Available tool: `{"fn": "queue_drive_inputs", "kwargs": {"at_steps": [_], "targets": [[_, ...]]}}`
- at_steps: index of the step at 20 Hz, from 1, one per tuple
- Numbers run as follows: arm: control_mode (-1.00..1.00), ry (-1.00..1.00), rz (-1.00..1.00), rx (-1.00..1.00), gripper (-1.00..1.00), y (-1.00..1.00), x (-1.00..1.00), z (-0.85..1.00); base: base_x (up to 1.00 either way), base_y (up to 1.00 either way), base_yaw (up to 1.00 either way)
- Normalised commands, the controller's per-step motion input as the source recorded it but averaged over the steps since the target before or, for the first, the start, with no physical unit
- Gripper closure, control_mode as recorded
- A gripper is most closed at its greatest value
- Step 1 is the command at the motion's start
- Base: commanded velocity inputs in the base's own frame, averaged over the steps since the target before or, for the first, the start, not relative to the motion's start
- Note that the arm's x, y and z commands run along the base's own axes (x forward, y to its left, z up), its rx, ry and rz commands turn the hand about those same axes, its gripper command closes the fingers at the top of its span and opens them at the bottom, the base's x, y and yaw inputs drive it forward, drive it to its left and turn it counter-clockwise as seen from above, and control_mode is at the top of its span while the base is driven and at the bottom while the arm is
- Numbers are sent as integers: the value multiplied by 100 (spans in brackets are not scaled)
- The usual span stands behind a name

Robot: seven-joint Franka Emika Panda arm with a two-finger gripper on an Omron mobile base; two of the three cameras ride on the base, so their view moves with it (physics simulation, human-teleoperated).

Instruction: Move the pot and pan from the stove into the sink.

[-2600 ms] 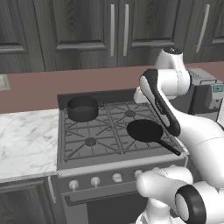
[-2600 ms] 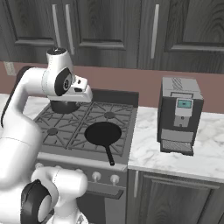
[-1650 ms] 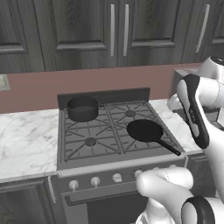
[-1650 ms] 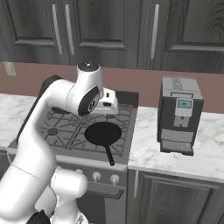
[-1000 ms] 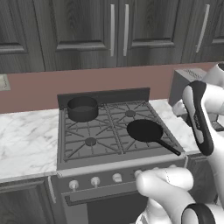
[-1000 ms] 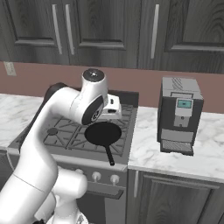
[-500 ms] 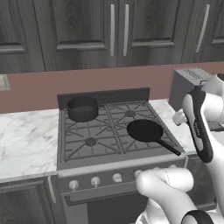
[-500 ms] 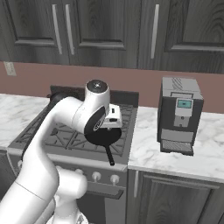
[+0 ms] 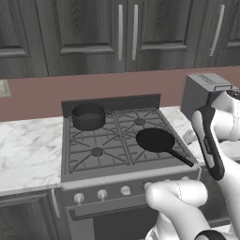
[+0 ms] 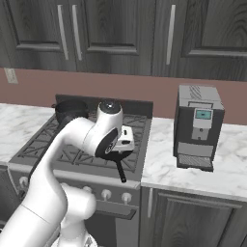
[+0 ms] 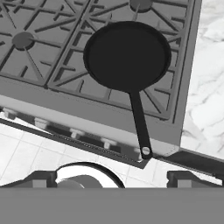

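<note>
Dark cabinets back the grey gas stove [image 9: 117, 140]. My gripper [image 11: 111, 178] hangs spread wide above the flat black frying pan [image 11: 127, 54]; I should straddle its long straight handle [image 11: 139, 122] squarely.

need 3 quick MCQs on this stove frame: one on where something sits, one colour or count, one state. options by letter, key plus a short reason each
1. Where is the pot?
A. back left burner of the stove
B. front right burner
C. on the marble counter

2. What colour is the pan?
A. silver
B. black
C. red

3. What state is the gripper in?
A. shut on the pan handle
B. shut on the pot
C. open, holding nothing

Key: 1 A, the left base view shows the pot at the rear left of the grates. 2 B, the hand view shows a black pan and handle. 3 C, the finger tips stand wide apart in the hand view, and the pan handle's end lies well clear of them.
</note>
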Motion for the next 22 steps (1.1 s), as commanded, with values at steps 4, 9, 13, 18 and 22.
{"fn": "queue_drive_inputs", "kwargs": {"at_steps": [4, 9, 13, 18, 22], "targets": [[-100, 8, 5, -6, -100, 0, 1, -42, 0, 0, 0], [-100, 6, 5, -6, -100, 0, 2, -39, 0, 0, 0], [-100, 3, 5, -4, -100, 0, 5, -35, 0, 0, 0], [-100, 0, 4, -2, -100, 0, 10, -34, 0, 0, 0], [-100, 0, 3, -1, -100, 0, 13, -30, 0, 0, 0]]}}
